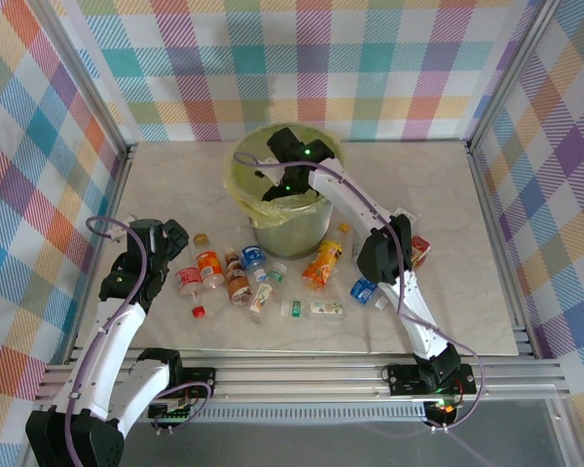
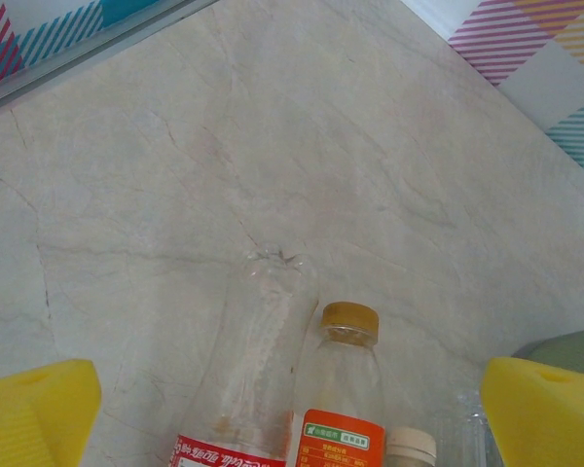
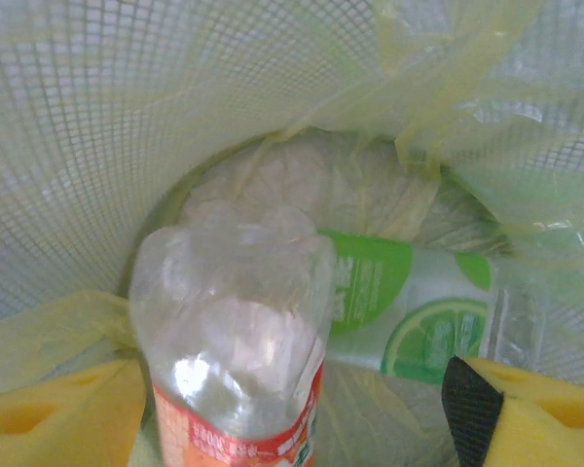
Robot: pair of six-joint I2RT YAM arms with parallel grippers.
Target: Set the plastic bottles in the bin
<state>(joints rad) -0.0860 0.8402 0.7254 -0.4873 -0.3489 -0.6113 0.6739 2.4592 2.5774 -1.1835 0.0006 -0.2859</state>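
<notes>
My right gripper (image 1: 284, 185) reaches down into the bin (image 1: 294, 233), a pale round bin lined with a yellow-green bag. Its yellow fingers (image 3: 54, 413) stand wide apart, open. Between them is a clear crushed bottle with a red-orange label (image 3: 236, 341), close to the left finger and clear of the right one. Below it, on the bin's floor (image 3: 302, 180), lies a green lime-labelled bottle (image 3: 419, 311). My left gripper (image 1: 175, 236) hovers open over the table's left side. A clear red-labelled bottle (image 2: 243, 360) and a gold-capped, orange-labelled bottle (image 2: 346, 389) lie between its fingers (image 2: 540, 413).
Several more bottles lie scattered in front of the bin: an orange one (image 1: 323, 261), a blue-labelled one (image 1: 362, 290), a flattened clear one (image 1: 313, 308) and a red one (image 1: 420, 251) beside the right arm. Plaid walls enclose the table on three sides.
</notes>
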